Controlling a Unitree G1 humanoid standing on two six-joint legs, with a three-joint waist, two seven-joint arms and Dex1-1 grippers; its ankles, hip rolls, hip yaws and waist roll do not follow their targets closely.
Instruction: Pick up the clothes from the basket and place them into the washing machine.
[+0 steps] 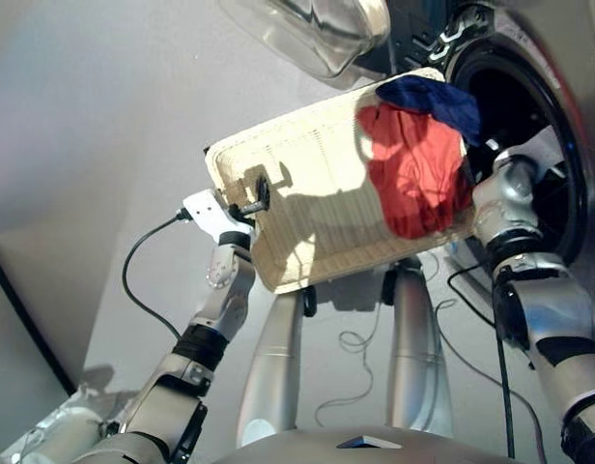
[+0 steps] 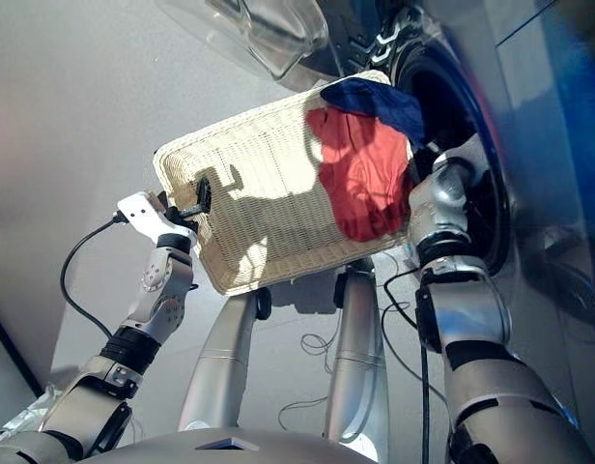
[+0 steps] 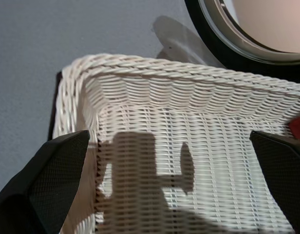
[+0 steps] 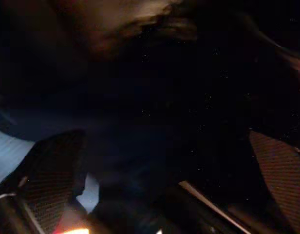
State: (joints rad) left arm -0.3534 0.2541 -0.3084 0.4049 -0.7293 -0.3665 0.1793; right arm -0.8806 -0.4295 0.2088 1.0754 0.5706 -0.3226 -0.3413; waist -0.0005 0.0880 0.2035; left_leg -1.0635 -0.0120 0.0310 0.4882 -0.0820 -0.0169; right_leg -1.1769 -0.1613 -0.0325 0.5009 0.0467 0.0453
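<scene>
Basket (image 1: 307, 193) tilts toward our washing machine (image 1: 529, 116), orange-red garment (image 1: 413, 174) and navy one (image 1: 433, 101) at its porthole end; left gripper (image 1: 254, 198) released (right gripper's state: cannot tell).

Head eyes share tilted basket (image 1: 307, 184); left wrist close inside.

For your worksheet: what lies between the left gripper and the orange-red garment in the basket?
Only bare woven basket floor, crossed by the gripper's shadow, lies between the left gripper and the orange-red garment; both eye views show this.
</scene>
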